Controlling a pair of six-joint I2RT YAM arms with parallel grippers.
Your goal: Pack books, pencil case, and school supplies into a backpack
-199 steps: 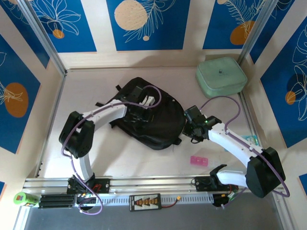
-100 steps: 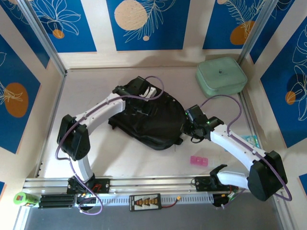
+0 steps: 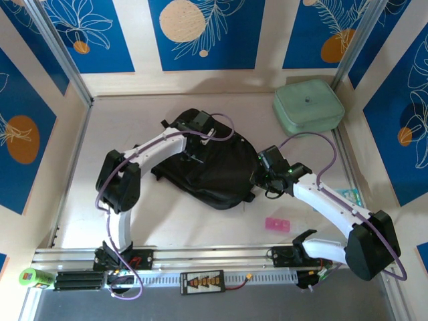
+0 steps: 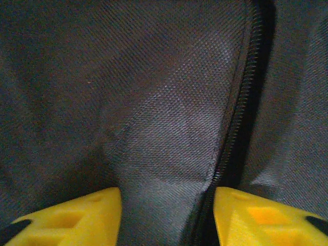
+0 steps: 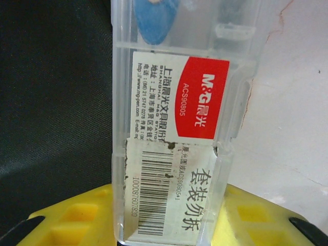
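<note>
Since a second ago my left elbow (image 3: 119, 187) has swung inward. From above I see the pink block (image 3: 278, 224) loose on the near surface (image 3: 174, 224); wrist views add the right fingers (image 5: 77, 220) clamped on the clear packet (image 5: 174, 128) beside the backpack (image 3: 221, 177), left fingers (image 4: 77, 215) apart over its zip (image 4: 233, 128).

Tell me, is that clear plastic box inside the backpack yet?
Not yet: the right fingers grip the box at the backpack's edge.

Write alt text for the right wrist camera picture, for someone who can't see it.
A clear plastic case with a red label and a barcode sticker stands clamped between the right gripper's yellow fingers. Black backpack fabric lies left of it, pale table right.
</note>
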